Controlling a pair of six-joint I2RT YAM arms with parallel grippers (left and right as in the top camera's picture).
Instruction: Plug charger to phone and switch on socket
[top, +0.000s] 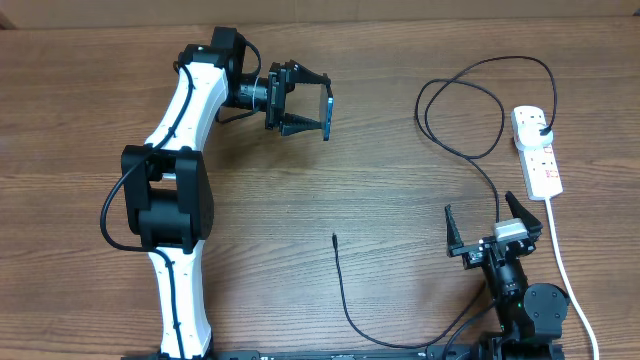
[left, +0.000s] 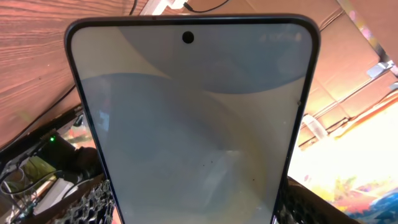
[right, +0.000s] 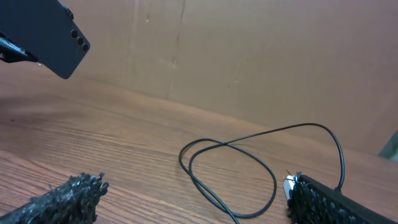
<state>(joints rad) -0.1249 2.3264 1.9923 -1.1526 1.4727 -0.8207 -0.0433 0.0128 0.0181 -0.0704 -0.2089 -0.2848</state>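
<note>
Grips, in the left end effector (top: 316, 105), a slim rectangular smartphone with a pale blue-white screen and dark edges (left: 193, 124), pinched by its two long sides between black textured fingers (left: 99, 202). Holds it clear of the brown wooden surface (top: 400, 200), towards the back and midway across, edge-on to the overhead camera. Turns the screen to the left wrist camera and the dark back with its lenses to the right wrist camera. Sets the right end effector (top: 490, 228) above the surface at the front right, jaws spread wide with nothing between them. Shows the long thin black charger cable (top: 334, 240) on the surface, its small connector tip lying free near the middle, well apart from both end effectors and from the smartphone. Follows it towards the front edge, then up the right side in a loose loop to a black plug (top: 540, 124) seated in the far end of a white elongated multi-outlet power strip with small red switches (top: 543, 165) at the far right. Shows a white cord (top: 565, 275) trailing from that strip to the front edge, just beside the right end effector. Cannot tell the switch positions
</note>
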